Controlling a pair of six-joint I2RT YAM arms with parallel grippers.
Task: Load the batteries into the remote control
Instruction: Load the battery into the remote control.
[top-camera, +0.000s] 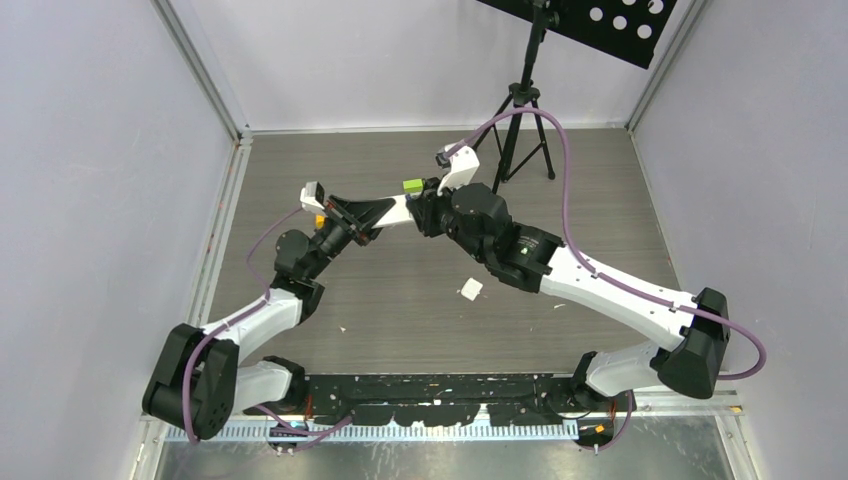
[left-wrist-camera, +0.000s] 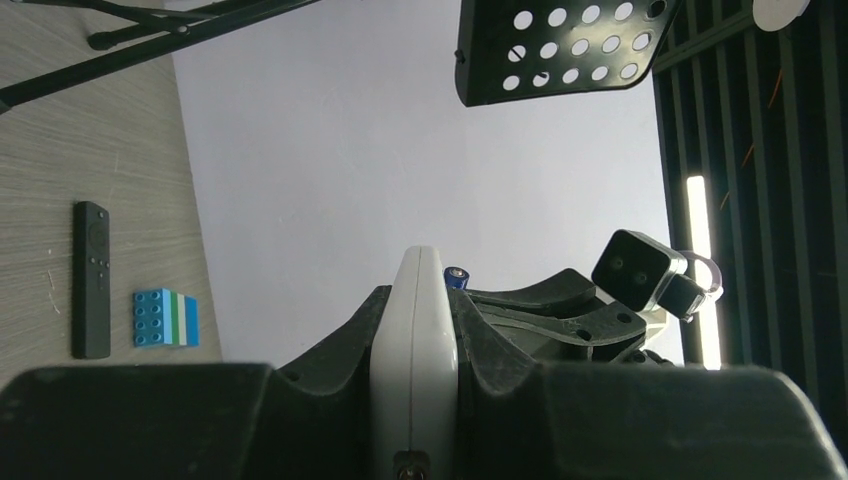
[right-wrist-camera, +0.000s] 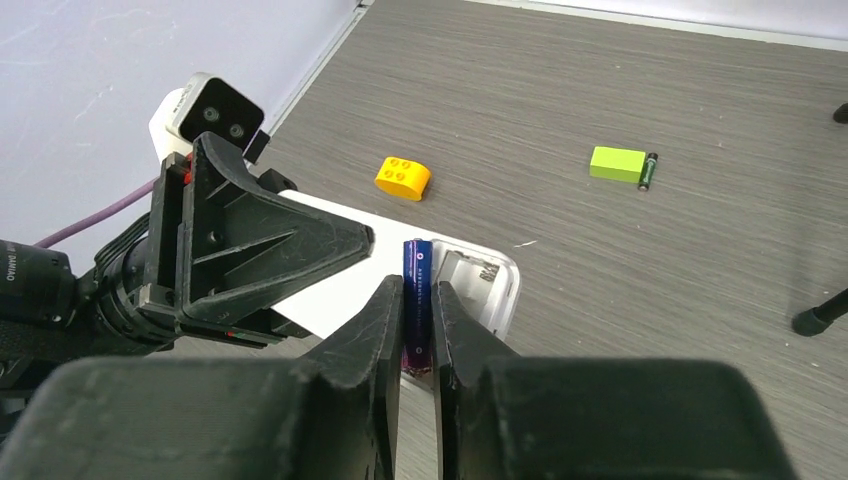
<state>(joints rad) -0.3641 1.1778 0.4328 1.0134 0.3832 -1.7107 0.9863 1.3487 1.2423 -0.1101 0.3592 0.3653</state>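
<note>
Overhead camera: I see both arms meeting above the middle of the table (top-camera: 400, 330); the left gripper (top-camera: 372, 214) holds the white remote (top-camera: 398, 208) out toward the right gripper (top-camera: 428, 207); a green block (top-camera: 412, 185) shows just beyond them and a white scrap (top-camera: 470, 290) lies nearer the bases; whatever sits between the right fingers is too small for me to pick out here.

Left wrist camera: the white remote stands edge-on, clamped between my left jaws; the tip of the blue-purple battery (left-wrist-camera: 457, 277) shows just beside its far end; a black remote (left-wrist-camera: 91, 280) and a stack of blue, green and white bricks (left-wrist-camera: 166, 318) lie side by side on the table.

Right wrist camera: my right jaws pinch the blue-purple battery along its length, its far end at the edge of the white remote's open compartment (right-wrist-camera: 478, 275); a dark battery (right-wrist-camera: 648, 171) lies against the green block; a yellow block (right-wrist-camera: 402, 177) sits well apart from both.
</note>
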